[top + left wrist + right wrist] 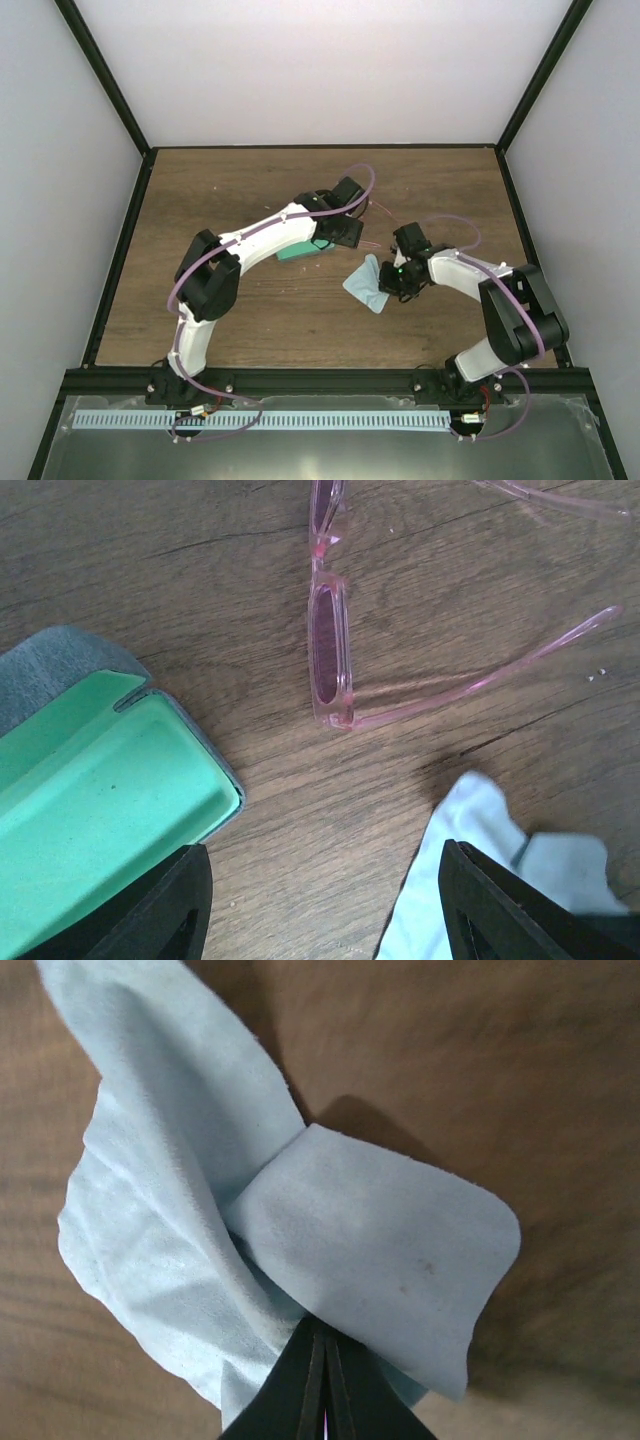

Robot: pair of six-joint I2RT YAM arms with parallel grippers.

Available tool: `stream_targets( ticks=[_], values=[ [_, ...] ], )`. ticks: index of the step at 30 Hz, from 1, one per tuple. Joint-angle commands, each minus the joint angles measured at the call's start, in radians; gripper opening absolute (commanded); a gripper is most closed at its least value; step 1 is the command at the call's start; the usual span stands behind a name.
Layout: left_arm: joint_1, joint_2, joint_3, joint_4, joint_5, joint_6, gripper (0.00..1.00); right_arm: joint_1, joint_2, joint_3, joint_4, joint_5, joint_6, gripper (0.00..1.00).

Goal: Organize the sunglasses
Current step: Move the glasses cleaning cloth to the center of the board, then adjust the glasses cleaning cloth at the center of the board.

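Observation:
The pink sunglasses (332,650) lie on the wooden table with their arms unfolded, ahead of my left gripper (325,900), which is open and empty above bare wood. In the top view only thin pink arms (385,213) show beside the left gripper (350,232). The case (95,800) lies open at the left, showing its green lining; it is partly under the left arm in the top view (298,254). My right gripper (325,1345) is shut on the light-blue cloth (280,1230), which hangs folded from it; it also shows in the top view (366,284).
The wooden table (250,190) is fenced by a black frame and white walls. The two grippers are close together near the table's middle, with the right gripper (398,282) just right of the cloth.

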Motion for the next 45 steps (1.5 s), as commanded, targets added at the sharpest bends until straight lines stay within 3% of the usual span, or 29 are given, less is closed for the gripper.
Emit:
stream_targets(
  ticks=[1,5,12,21,24,33,45],
  values=[
    [0.001,-0.046,-0.031,0.033,0.013,-0.01,0.63,0.086,-0.036,-0.02,-0.151,0.01,0.032,0.01],
    [0.001,-0.065,-0.082,0.048,0.022,-0.012,0.64,0.094,-0.119,0.03,-0.189,-0.058,0.019,0.03],
    [-0.004,-0.178,-0.26,0.123,0.072,-0.041,0.61,0.076,-0.145,0.185,-0.264,0.026,-0.004,0.13],
    [-0.091,-0.233,-0.419,0.244,0.237,-0.027,0.2,0.055,-0.042,0.137,-0.193,0.049,-0.004,0.01],
    [-0.108,-0.203,-0.419,0.282,0.295,-0.039,0.13,0.053,-0.032,0.101,-0.174,0.068,0.001,0.01],
    [-0.124,-0.05,-0.381,0.295,0.338,-0.015,0.13,0.007,-0.008,-0.005,-0.16,0.108,0.041,0.01],
    [-0.095,0.035,-0.389,0.241,0.21,0.054,0.13,0.005,-0.129,-0.034,-0.284,0.152,0.095,0.01]
  ],
)
